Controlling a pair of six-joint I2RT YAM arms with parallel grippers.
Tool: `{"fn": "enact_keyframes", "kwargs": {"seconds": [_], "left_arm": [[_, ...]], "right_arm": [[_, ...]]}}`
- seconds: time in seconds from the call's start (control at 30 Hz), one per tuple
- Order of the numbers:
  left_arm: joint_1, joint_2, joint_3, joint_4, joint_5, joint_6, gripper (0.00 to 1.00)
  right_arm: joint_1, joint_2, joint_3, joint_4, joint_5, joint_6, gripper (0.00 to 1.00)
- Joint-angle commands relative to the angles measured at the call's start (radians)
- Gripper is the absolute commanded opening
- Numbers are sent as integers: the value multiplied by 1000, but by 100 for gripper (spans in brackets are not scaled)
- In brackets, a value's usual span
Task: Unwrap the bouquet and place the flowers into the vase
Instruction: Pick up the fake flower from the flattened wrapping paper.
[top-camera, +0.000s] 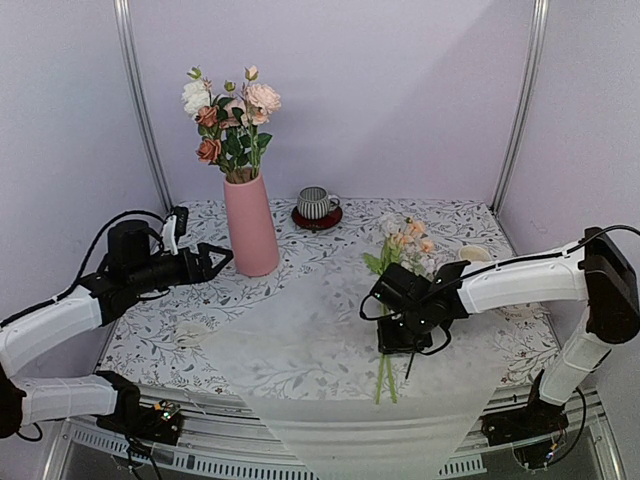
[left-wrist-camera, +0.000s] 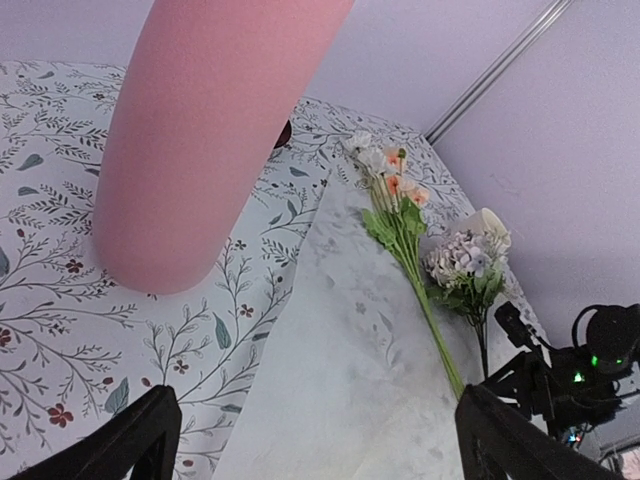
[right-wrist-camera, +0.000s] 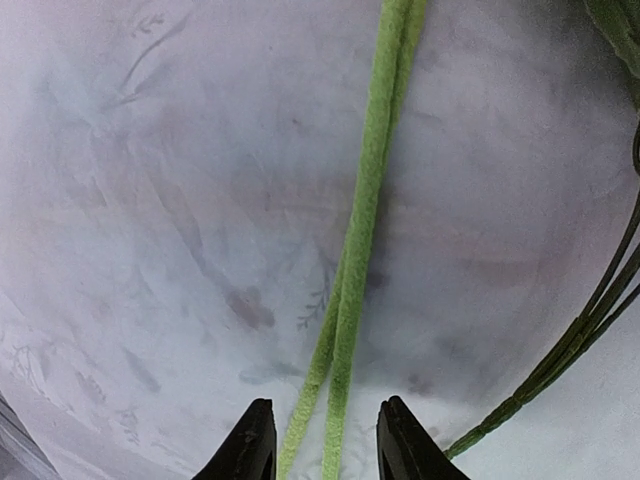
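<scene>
The pink vase (top-camera: 250, 228) stands at the back left with several pink, peach and white flowers (top-camera: 232, 115) in it. The wrapping paper (top-camera: 310, 350) lies spread flat, hanging over the near edge. On it lie more flowers (top-camera: 400, 250), blooms away from me. My right gripper (top-camera: 395, 342) is low over their light green stems (right-wrist-camera: 365, 200). Its jaws straddle the stems with a gap on both sides (right-wrist-camera: 322, 440). My left gripper (top-camera: 222, 258) hangs open beside the vase (left-wrist-camera: 200, 140), nothing between its fingers (left-wrist-camera: 315, 440).
A grey striped mug (top-camera: 317, 203) sits on a dark red coaster at the back. A cream mug (top-camera: 474, 254) lies at the right by a lavender bloom (left-wrist-camera: 462, 260). Thin dark stems (right-wrist-camera: 590, 310) run right of the green ones. Purple walls close in the table.
</scene>
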Motion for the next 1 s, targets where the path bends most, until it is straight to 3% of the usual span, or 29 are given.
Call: {"fn": "enact_keyframes", "kwargs": {"seconds": [0.0, 0.3, 0.47, 0.6, 0.8, 0.97], "left_arm": [[6, 4, -2, 27, 22, -6, 98], [5, -12, 0, 0, -45, -31, 98], [5, 22, 51, -95, -144, -49, 98], [5, 48, 86, -144, -196, -59, 98], [6, 55, 121, -197, -195, -65, 98], [9, 21, 124, -246, -273, -75, 98]], "right_arm": [[21, -8, -20, -36, 15, 25, 35], [35, 22, -22, -40, 16, 30, 33], [39, 37, -22, -44, 17, 31, 32], [39, 45, -23, -49, 17, 30, 25], [41, 74, -22, -43, 11, 29, 25], [41, 107, -13, -36, 12, 27, 25]]}}
